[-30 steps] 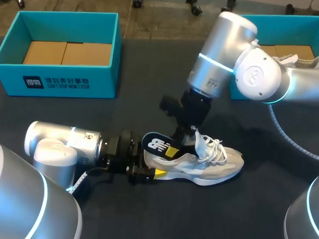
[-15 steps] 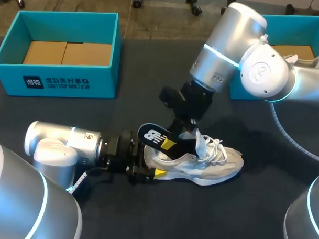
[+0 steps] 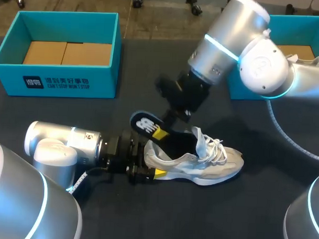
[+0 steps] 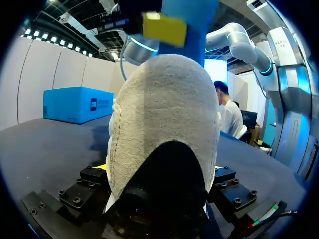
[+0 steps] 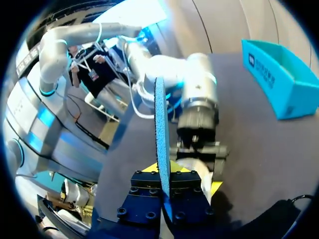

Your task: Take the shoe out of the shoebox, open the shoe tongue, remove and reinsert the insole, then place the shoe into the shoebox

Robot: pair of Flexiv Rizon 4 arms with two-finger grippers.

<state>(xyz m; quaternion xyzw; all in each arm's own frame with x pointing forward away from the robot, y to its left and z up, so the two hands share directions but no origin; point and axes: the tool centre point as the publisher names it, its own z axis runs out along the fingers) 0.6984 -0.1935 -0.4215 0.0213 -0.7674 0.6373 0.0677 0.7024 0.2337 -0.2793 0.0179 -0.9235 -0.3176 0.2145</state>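
Cream-and-grey suede marks the shoe [image 3: 200, 164], which sits upright on the dark worktop [image 3: 208, 221], toe pointing toward the robot's right. The left end effector [image 3: 153, 162] is clenched on the heel from both sides, and in the left wrist view the heel fills the space between its fingers. The right end effector [image 3: 161, 131] comes in from above and pinches the heel end of the black-topped insole [image 3: 143, 124], which is tilted up. The insole's front part appears to sit inside the shoe opening.

The main risk, judging from this, is the hidden toe end catching inside the shoe as it is drawn out. That would drag the shoe against the left grip or bend the thin insole until it slips from the pinch. The loose white laces [image 3: 213, 147] and the raised tongue [image 3: 199, 142] sit just beside the exit path and could snag.

One teal shoebox [image 3: 56, 82], lined with cardboard, stands well apart at the far left. A second teal box [image 3: 302, 19] at the far right holds another shoe [image 3: 303, 61]. The right arm's bulk hangs between the shoe and that box.
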